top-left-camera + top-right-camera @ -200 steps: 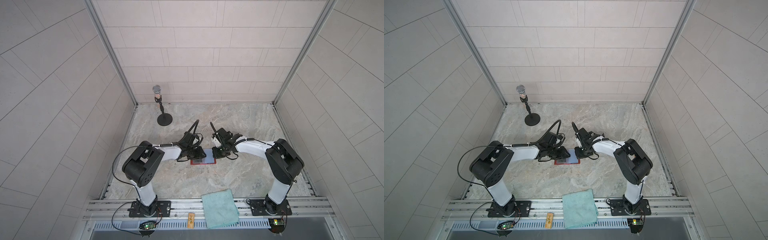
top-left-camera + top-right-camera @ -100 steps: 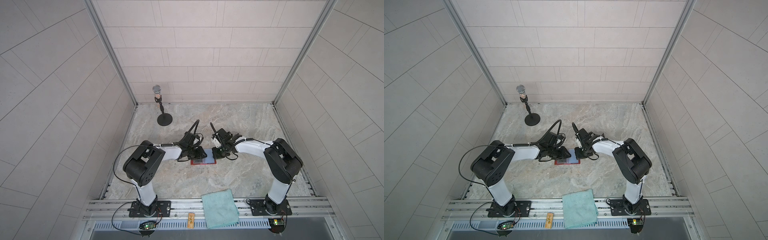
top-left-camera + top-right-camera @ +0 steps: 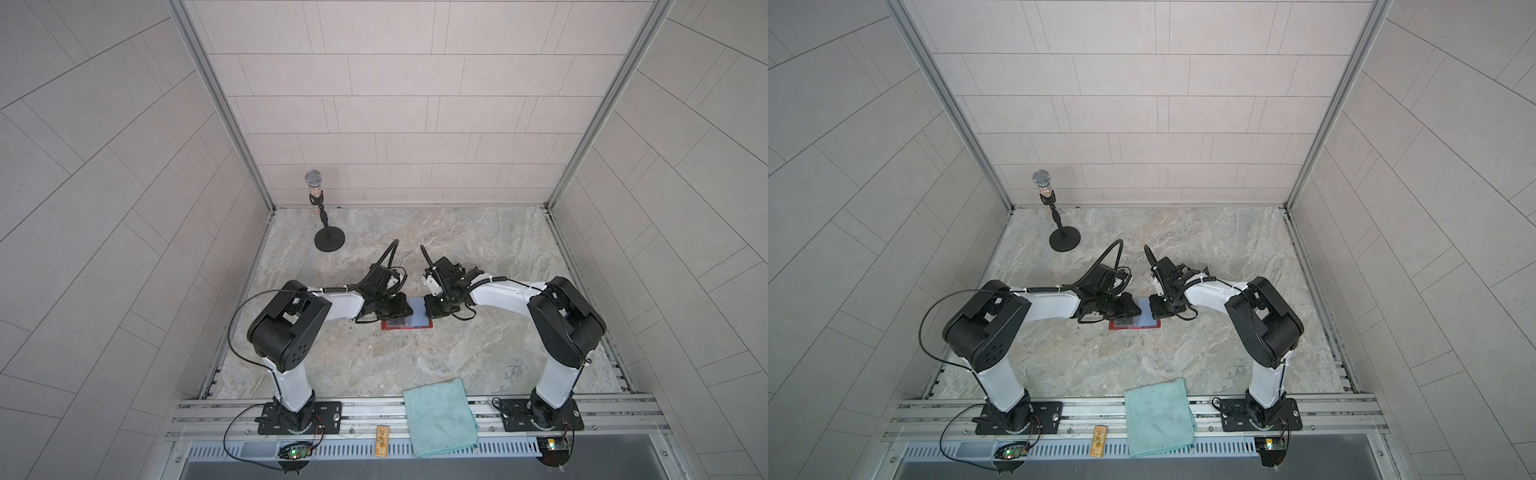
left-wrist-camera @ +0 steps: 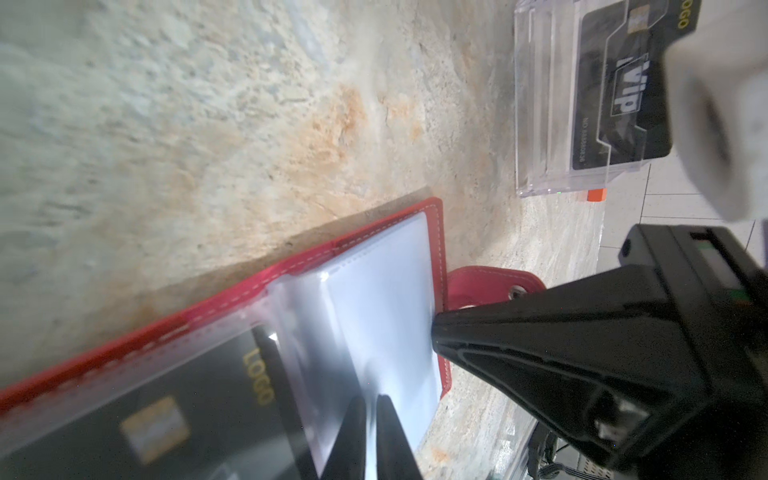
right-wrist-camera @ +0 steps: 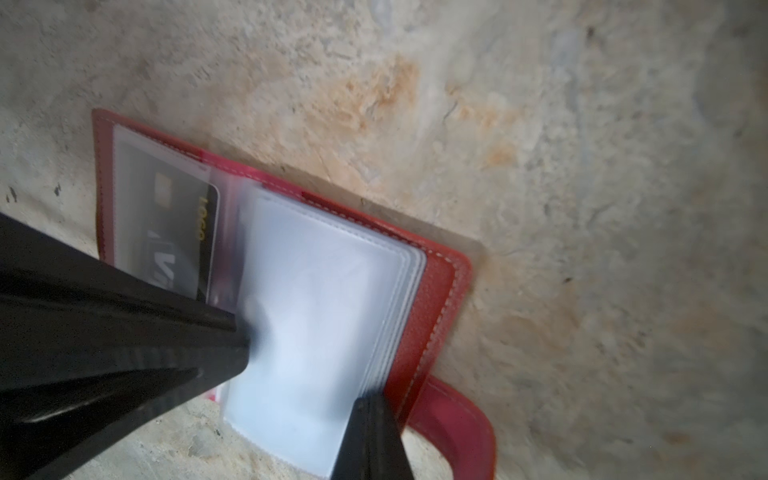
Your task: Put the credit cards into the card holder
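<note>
In both top views we look down from high above the front rail (image 3: 374, 409) toward the back wall (image 3: 395, 124), far enough off to take in the whole table (image 3: 478, 353). Our wrist cameras sit very near the card holder (image 4: 382, 311), low over the table. The left one faces the right gripper (image 4: 436, 332), and the right one faces the left gripper (image 5: 245, 336). All four views share the card holder, which lies mid-frame from above.

A microphone (image 3: 316, 198) stands at eleven o'clock on the counter (image 3: 457, 353); a teal cloth (image 3: 440, 415) overhangs its six o'clock edge.
</note>
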Controlling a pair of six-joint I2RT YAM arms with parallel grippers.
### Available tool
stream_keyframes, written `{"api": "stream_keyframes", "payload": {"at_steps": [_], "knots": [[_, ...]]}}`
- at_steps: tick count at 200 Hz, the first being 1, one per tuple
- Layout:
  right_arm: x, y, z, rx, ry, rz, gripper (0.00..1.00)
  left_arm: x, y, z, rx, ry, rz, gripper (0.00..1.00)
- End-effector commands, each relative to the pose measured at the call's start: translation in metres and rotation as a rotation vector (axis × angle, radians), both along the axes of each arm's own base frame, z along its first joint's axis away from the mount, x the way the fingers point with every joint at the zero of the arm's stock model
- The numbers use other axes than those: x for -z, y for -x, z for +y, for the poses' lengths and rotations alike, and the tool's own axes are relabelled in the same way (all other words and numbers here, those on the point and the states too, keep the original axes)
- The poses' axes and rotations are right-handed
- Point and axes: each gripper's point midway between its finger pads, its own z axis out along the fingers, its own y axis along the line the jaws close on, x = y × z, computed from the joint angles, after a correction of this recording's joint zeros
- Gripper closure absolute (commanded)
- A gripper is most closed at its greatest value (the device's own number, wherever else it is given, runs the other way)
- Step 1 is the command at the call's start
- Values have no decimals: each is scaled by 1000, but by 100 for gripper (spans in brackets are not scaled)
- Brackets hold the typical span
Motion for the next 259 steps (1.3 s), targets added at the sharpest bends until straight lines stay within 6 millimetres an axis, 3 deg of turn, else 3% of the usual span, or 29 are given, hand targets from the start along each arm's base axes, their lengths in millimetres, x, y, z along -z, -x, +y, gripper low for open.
{"api": "stream_keyframes", "payload": {"at_steps": [1, 116, 139, 191, 259], "knots": [[20, 9, -14, 3, 76, 32, 100, -7, -3, 4, -2, -38, -45, 88], [18, 7, -18, 4, 102, 26, 100, -4, -5, 23, -36, -137, -85, 93], [18, 7, -17, 3, 100, 27, 100, -9, -4, 17, -15, -108, -89, 93], [19, 7, -16, -1, 99, 30, 100, -23, -6, 2, 5, -8, -103, 83], [19, 8, -16, -4, 97, 33, 100, -12, -6, -3, 6, 13, -64, 72]]}}
